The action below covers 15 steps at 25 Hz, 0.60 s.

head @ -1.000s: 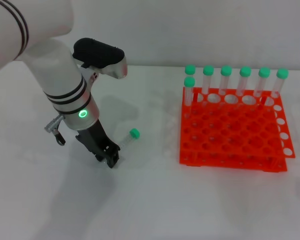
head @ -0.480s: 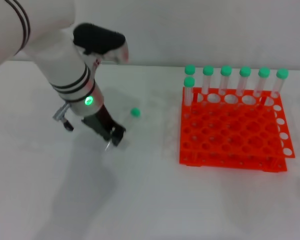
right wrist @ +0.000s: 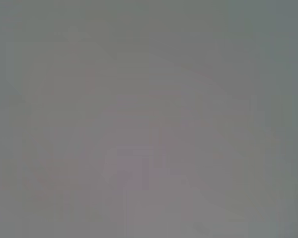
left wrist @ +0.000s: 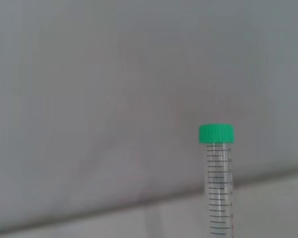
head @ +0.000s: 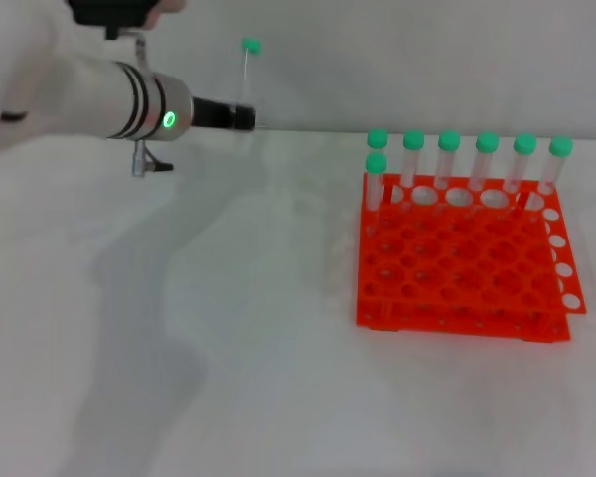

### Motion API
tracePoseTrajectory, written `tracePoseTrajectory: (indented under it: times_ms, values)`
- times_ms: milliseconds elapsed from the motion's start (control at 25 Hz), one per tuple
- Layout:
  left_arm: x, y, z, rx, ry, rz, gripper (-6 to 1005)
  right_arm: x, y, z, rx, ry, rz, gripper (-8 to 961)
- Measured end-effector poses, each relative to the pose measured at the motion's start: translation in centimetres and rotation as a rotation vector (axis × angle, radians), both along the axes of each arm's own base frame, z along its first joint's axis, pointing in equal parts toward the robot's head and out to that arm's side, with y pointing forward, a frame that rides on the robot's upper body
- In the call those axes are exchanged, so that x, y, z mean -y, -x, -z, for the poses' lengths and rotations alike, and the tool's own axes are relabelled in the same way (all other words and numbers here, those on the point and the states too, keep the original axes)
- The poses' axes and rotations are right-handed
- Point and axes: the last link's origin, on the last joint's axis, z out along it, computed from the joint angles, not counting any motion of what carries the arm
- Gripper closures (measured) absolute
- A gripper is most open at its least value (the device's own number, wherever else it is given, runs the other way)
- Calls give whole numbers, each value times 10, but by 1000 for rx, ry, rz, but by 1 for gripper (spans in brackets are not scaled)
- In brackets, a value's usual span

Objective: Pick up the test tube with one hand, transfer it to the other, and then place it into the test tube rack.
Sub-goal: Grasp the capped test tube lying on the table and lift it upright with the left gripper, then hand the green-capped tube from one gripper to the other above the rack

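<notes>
Test tube (head: pixel 246 81) stands upright, cap up, gripped low by the left hand (head: pixel 240 117), well above the bench (head: pixel 228 328) and left of the rack (head: pixel 457 268), presumably ready for handover.

The test tube rack (head: pixel 463 255) sits on the table (head: pixel 228 348) at about three o'clock from the middle of the head view. Seven capped tubes (head: pixel 449 159) stand in it: six along the far row at its twelve o'clock edge, one more just before the far row's left end. The left arm (head: pixel 89 97) reaches in at about ten o'clock, lying level above the table's far edge. The left gripper (head: pixel 240 117) at its tip points toward three o'clock, well apart from the rack. The test tube (head: pixel 247 75) stands upright from the gripper, cap at twelve o'clock, before the back wall (head: pixel 397 60).
</notes>
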Motion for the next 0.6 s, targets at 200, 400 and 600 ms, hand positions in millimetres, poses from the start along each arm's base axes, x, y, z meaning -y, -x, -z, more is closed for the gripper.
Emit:
tracePoseTrajectory:
  times_ms: [200,400,600]
  values:
    - [10,13,1,240,-140,105,814,2,-10,-6,-46,-49,67,82]
    - [59,23,4,436,-322,447,815,6,-13,-8,-104,-80,61,82]
    - [111,15,20,465,-458,689,815,12,-14,-19,-162,-100,-1,82]
